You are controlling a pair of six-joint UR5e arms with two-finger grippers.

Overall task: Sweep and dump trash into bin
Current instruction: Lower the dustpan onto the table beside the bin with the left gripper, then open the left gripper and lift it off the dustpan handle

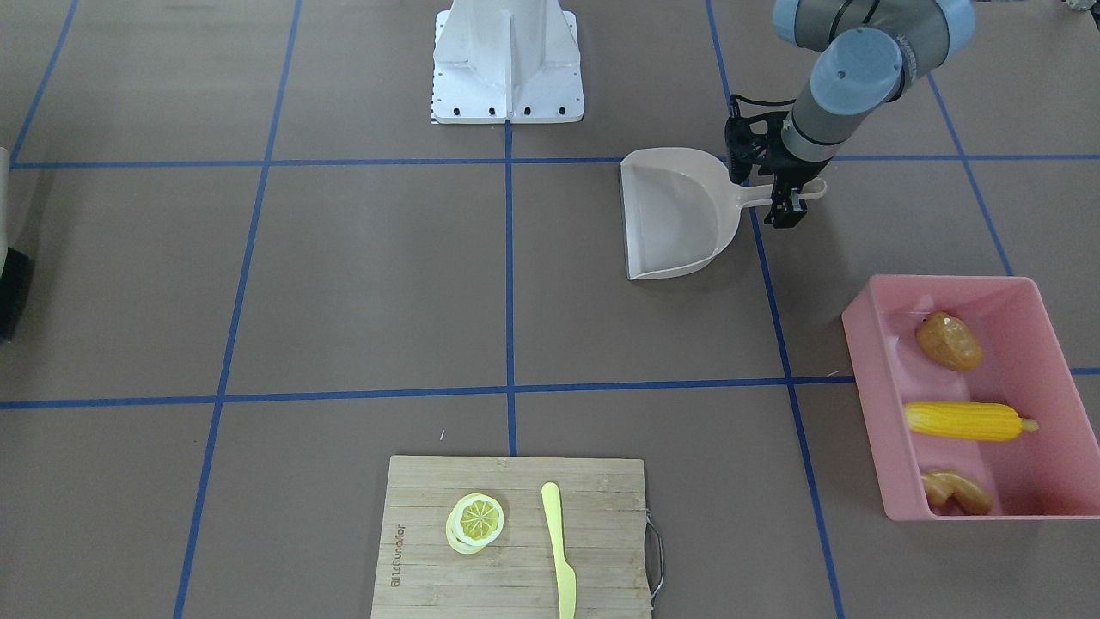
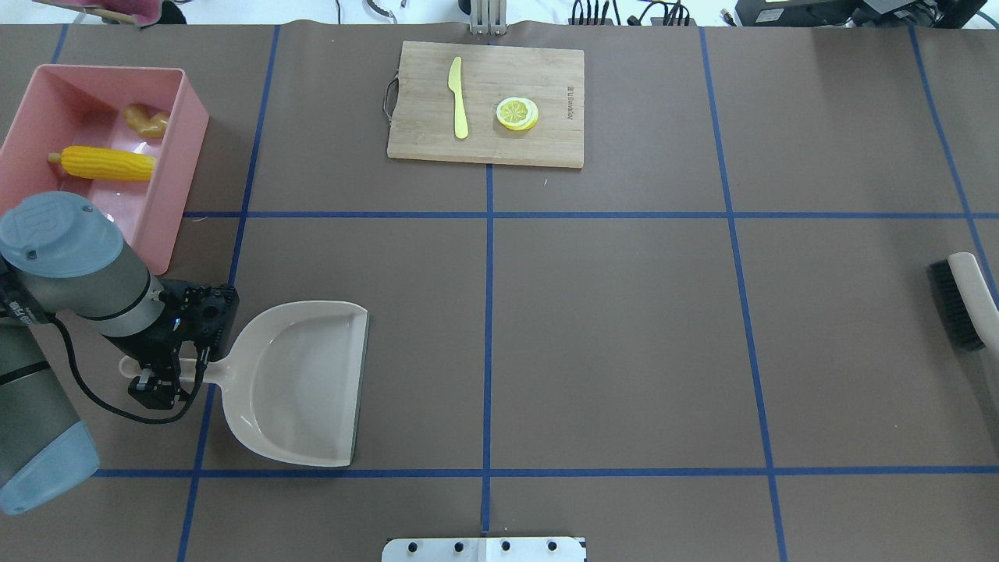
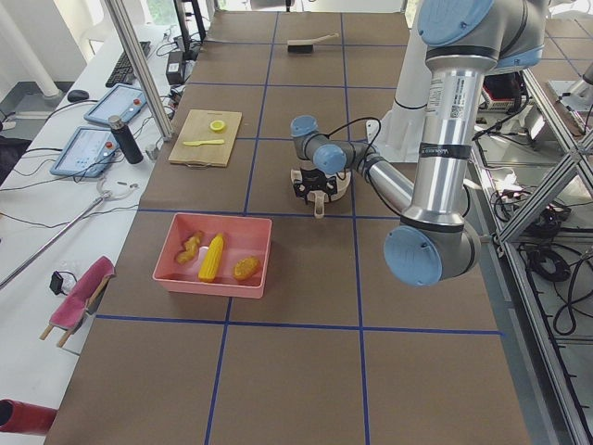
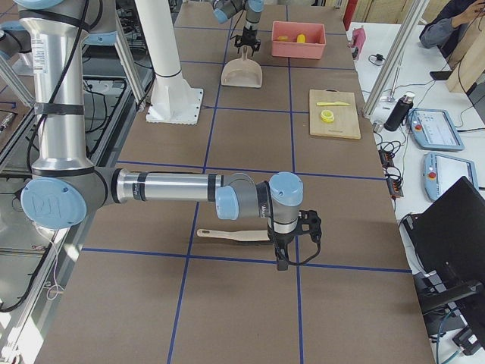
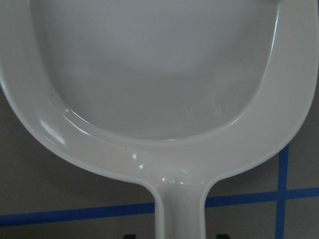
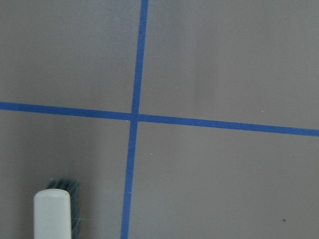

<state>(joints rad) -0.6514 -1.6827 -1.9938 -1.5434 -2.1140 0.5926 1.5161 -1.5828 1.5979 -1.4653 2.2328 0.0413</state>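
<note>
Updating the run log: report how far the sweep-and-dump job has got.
Done: corn, potato and ginger root all lie in the pink bin. In hand: the left gripper straddles the handle of the empty dustpan, flat on the table; grip unclear. The brush lies by the right gripper. Left: at most letting the tools go.

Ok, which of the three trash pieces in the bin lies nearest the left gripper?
The brown potato, at the end of the pink bin closest to the left gripper; the corn cob lies mid-bin, the ginger root at the far end.

pink bin (image 1: 870, 387), yellow corn cob (image 1: 962, 421), beige dustpan (image 1: 679, 215), blue-gridded brown table (image 1: 369, 284)
</note>
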